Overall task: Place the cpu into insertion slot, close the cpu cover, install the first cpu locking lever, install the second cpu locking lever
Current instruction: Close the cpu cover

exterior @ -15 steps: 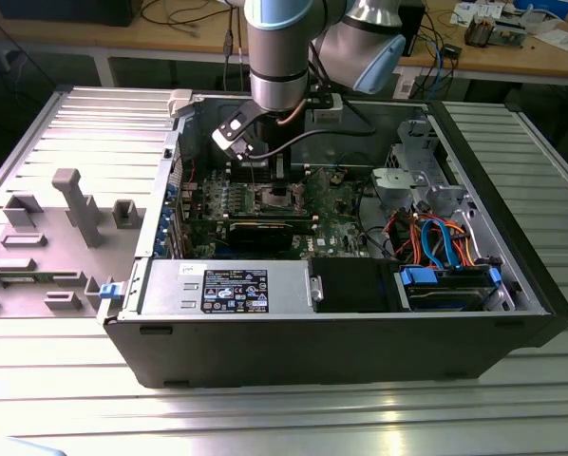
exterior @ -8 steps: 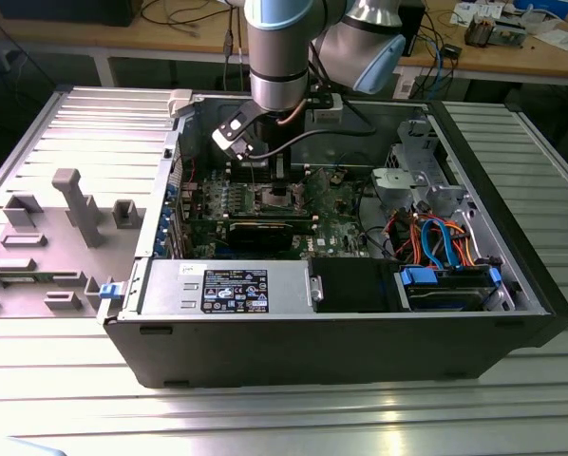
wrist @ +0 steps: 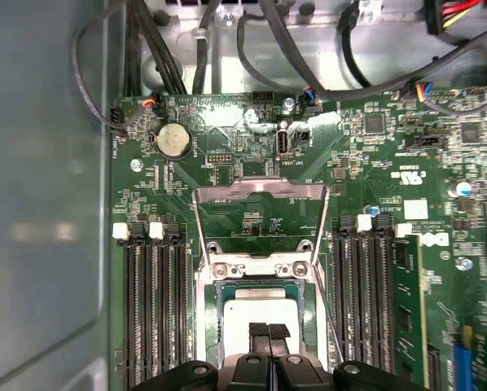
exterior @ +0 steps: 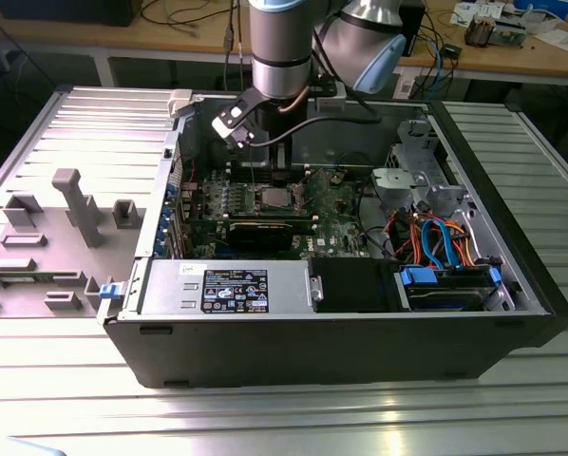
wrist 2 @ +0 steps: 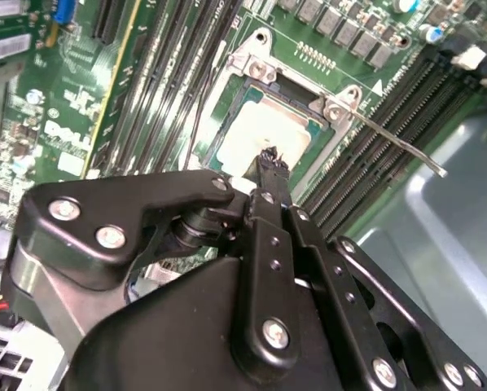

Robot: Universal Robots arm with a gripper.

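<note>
Tool (wrist: pixel 268 331) fingers pinched shut, nothing btw them. Tips sit right over the cpu (wrist: pixel 256 308), which lies flat in the insertion slot (wrist: pixel 220 314). Cpu cover (wrist: pixel 260 192) is swung open — a locking lever (wrist 2: pixel 398 147) sticks out beside the slot.

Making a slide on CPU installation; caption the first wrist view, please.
The gripper hovers above the cpu lying in the insertion slot, cpu cover open.
</note>
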